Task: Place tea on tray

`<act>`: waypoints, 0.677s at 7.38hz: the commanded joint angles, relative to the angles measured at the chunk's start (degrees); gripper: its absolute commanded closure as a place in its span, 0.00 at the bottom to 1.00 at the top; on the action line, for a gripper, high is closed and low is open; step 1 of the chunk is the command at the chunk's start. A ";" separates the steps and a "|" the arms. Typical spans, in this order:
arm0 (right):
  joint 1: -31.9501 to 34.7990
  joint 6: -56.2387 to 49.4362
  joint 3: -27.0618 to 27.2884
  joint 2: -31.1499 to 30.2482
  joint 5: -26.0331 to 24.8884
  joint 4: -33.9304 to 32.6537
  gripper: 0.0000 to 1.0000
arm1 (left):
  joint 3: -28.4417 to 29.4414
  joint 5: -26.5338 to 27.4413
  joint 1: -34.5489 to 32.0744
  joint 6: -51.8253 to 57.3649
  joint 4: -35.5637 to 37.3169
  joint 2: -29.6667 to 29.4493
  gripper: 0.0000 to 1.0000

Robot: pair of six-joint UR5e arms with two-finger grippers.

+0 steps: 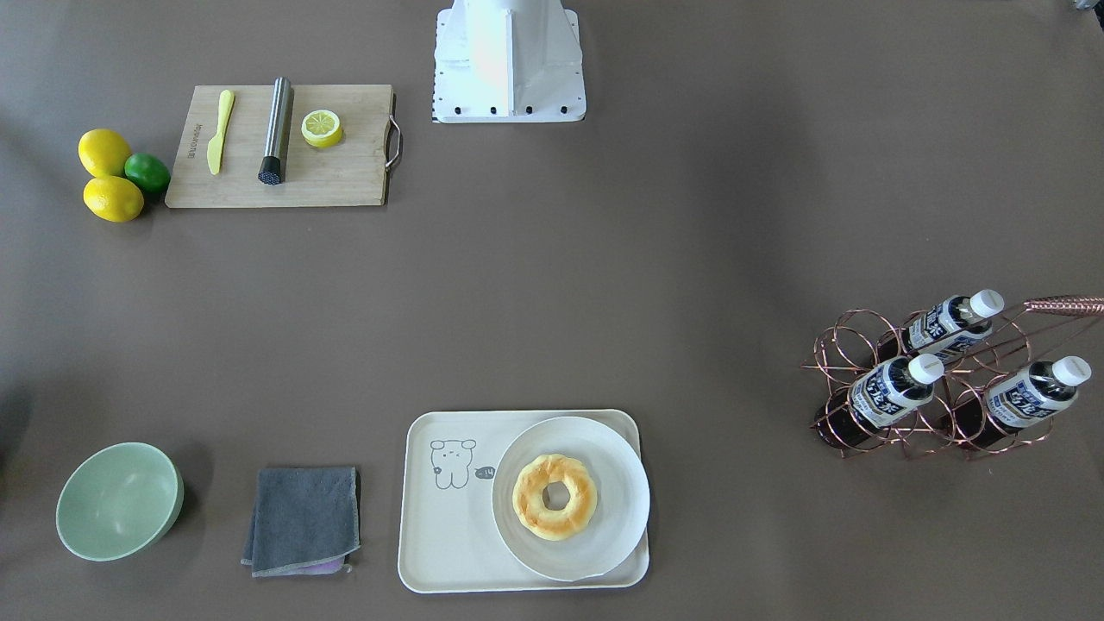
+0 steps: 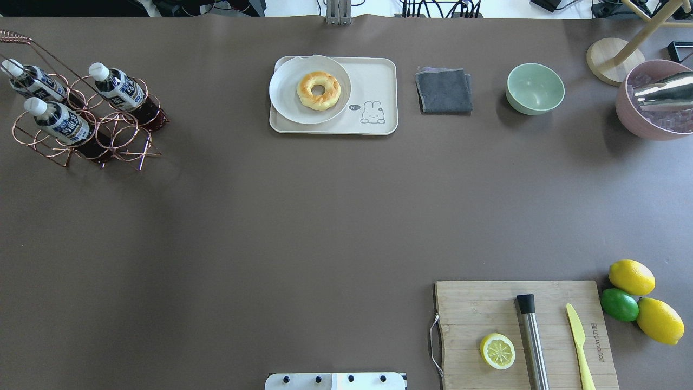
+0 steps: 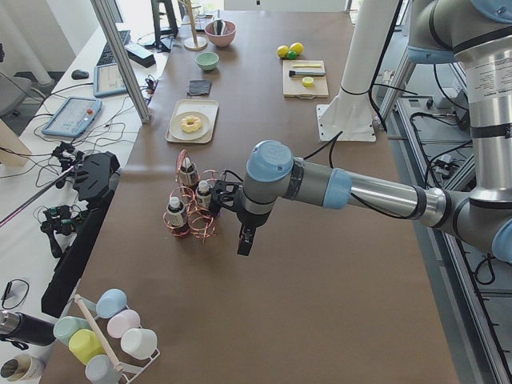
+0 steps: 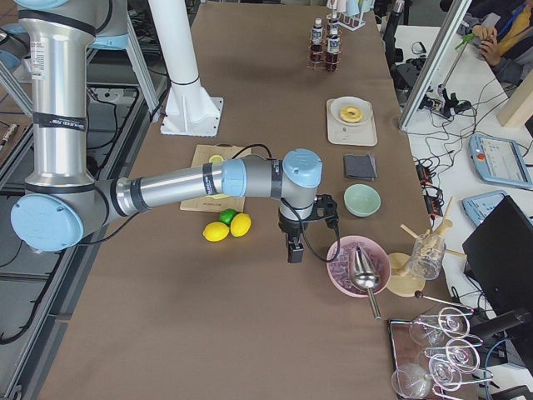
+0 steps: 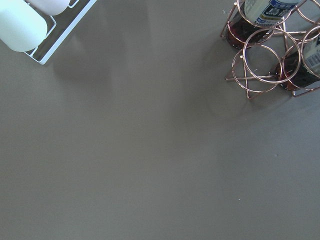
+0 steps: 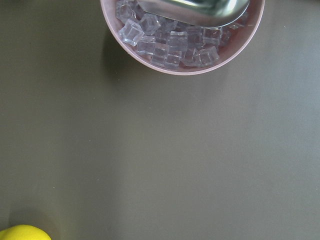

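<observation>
Three tea bottles (image 2: 116, 86) with white caps stand tilted in a copper wire rack (image 2: 124, 143) at the table's far left; they also show in the front view (image 1: 893, 390). The cream tray (image 2: 379, 76) lies at the far middle. My left gripper (image 3: 245, 242) hangs over the table just beside the rack; I cannot tell if it is open or shut. My right gripper (image 4: 293, 250) hangs near the pink ice bowl (image 4: 354, 267); I cannot tell its state either. The left wrist view shows the rack (image 5: 257, 70) at its top right.
A white plate (image 2: 287, 103) with a doughnut (image 2: 319, 90) fills the tray's left half. A grey cloth (image 2: 444, 90) and a green bowl (image 2: 535, 88) lie to its right. A cutting board (image 2: 476, 309), lemons (image 2: 631, 277) and a lime (image 2: 619, 304) are near right.
</observation>
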 commanded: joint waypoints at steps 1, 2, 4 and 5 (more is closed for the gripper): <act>0.00 -0.06 -0.11 0.19 0.00 0.09 0.00 | 0.06 0.23 0.04 0.16 -0.46 0.26 0.03; 0.00 -0.06 -0.02 0.10 0.00 0.09 0.00 | -0.03 0.14 0.13 0.16 -0.47 0.26 0.03; 0.00 -0.59 -0.20 -0.43 0.18 0.00 0.00 | 0.58 0.23 1.27 0.16 -0.46 1.39 0.03; 0.00 -0.59 -0.37 -0.60 0.18 0.00 0.00 | 0.41 0.31 2.05 -0.54 -0.29 1.14 0.03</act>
